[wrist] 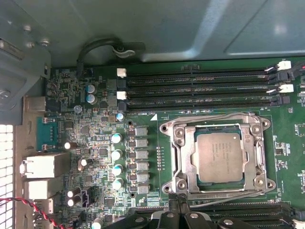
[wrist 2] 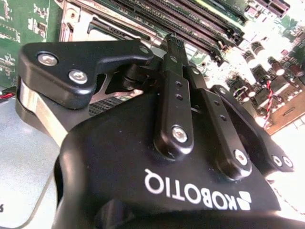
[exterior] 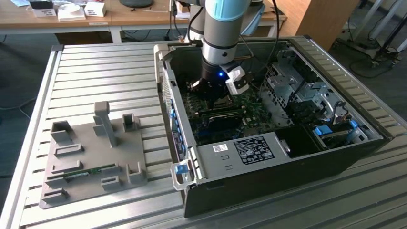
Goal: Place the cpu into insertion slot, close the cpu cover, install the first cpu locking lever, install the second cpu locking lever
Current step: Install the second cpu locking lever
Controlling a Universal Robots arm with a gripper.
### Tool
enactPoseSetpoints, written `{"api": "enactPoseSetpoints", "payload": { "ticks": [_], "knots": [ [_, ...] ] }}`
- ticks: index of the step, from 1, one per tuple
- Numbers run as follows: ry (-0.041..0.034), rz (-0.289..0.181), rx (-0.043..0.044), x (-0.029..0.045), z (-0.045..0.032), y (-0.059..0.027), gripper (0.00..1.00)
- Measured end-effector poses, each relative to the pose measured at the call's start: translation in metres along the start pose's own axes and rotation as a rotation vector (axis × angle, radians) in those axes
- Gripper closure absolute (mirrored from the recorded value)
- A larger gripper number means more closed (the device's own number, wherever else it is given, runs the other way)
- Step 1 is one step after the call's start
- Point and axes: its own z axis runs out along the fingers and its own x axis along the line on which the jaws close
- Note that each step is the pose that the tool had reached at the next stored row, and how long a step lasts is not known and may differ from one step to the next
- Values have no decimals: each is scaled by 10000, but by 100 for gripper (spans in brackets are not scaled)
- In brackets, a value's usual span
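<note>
In the first wrist view the cpu lies flat in the insertion slot on the green motherboard. The cpu cover is folded down around it, and the chip's grey top shows through its window. Thin wire levers run along two opposite sides of the socket, one by the memory slots and one on my gripper's side. My gripper hovers at that socket edge with its fingers together and nothing seen between them. In the second wrist view the gripper is shut. In the exterior view the gripper reaches down inside the computer case.
The open case has metal walls close around the arm. Long black memory slots flank the socket. A grey box with a white label sits near the case front. A grey fixture plate lies at the exterior view's left.
</note>
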Motion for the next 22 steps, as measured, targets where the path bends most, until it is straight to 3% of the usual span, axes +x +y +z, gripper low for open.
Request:
{"api": "enactPoseSetpoints", "payload": {
  "ticks": [22],
  "knots": [
    [12,9,-208,21,71,25,89]
  ]
}}
